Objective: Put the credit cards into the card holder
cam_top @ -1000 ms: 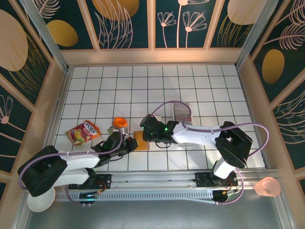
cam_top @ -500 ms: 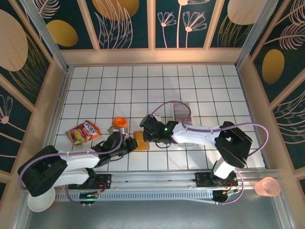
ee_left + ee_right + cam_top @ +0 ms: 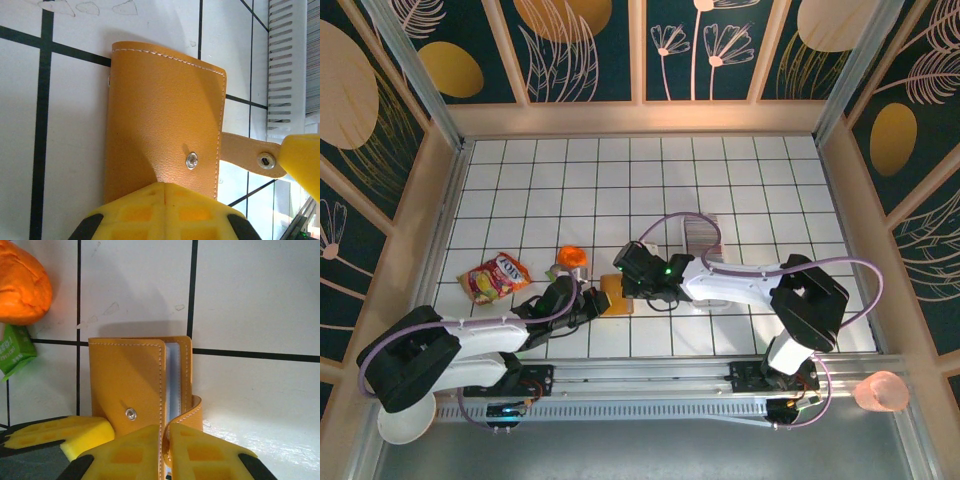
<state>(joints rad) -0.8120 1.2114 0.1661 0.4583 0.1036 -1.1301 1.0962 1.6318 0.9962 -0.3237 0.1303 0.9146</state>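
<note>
The card holder [image 3: 617, 292] lies flat on the white tiled table [image 3: 620, 180], near the front edge, between the two grippers. The left gripper [image 3: 165, 194] has its yellow pads [image 3: 135, 210] pressed together with no gap, and they sit against the holder's near edge; whether any leather is caught between them I cannot tell. The right gripper [image 3: 166, 440] is closed narrow on the holder's clasp tab [image 3: 250, 156], the strip of leather curving down between its pads. The holder's front cover is slightly ajar along one side, showing a pale blue inside [image 3: 172, 375], and a metal snap [image 3: 131, 413] sits on the cover.

The credit cards [image 3: 702, 236] stand on edge in a row inside a white slotted tray [image 3: 704, 219], well apart from the holder, behind the right arm.

An orange lump [image 3: 20, 287] and a small green packet [image 3: 15, 352] lie just beyond the holder's far left corner. A red and yellow snack packet [image 3: 495, 277] lies further left
</note>
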